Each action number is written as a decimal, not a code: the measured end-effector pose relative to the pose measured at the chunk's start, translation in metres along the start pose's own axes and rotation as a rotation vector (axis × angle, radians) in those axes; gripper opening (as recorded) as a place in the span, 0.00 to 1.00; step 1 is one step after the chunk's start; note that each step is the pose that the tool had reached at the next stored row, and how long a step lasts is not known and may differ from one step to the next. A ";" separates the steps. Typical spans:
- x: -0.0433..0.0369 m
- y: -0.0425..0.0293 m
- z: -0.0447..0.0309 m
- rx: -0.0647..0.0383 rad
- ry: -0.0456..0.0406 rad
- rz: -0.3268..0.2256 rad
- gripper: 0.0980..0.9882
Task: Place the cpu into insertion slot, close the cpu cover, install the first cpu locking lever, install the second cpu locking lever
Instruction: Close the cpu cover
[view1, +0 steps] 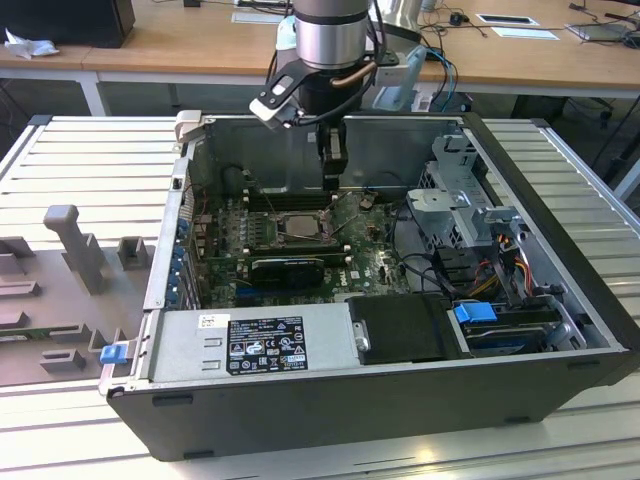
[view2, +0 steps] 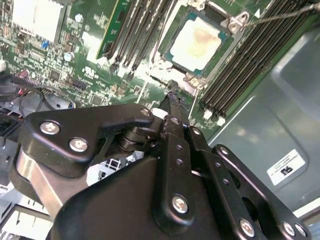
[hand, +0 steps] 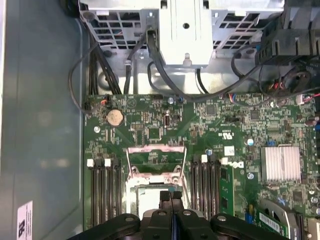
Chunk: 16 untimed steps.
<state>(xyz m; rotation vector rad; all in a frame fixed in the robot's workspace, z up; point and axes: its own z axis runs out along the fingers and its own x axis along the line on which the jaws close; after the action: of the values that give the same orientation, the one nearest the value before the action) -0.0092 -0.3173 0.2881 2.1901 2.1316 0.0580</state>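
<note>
Now, within the case (view1: 400, 420), on the motherboard (view2: 95, 75), the cpu (view2: 200, 40) is seen seated in the insertion slot (view2: 235, 22), upper centre of the second wrist view. Risk judged: a skewed descent could scrape the cpu or knock it askew. The arm (view1: 335, 35) is held vertical. The gripper (view2: 172, 97) is noted just beside the slot, fingers pressed together, nothing pinched.

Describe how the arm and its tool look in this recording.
The arm ends in a shiny silver cylinder with black housing below it, and a dark cable runs along its side. The tool is matte black. It is built from flat, rounded linkage plates joined by silver screw heads and narrows to a slim tip.
</note>
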 end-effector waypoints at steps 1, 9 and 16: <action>0.0001 0.0035 0.0002 0.000 0.0000 0.000 0.01; 0.0007 0.0216 0.0026 0.000 -0.0001 0.000 0.01; 0.0010 0.0338 0.0038 0.000 0.0000 0.000 0.01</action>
<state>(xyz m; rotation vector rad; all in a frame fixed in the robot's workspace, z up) 0.0248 -0.3173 0.2873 2.1899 2.1318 0.0580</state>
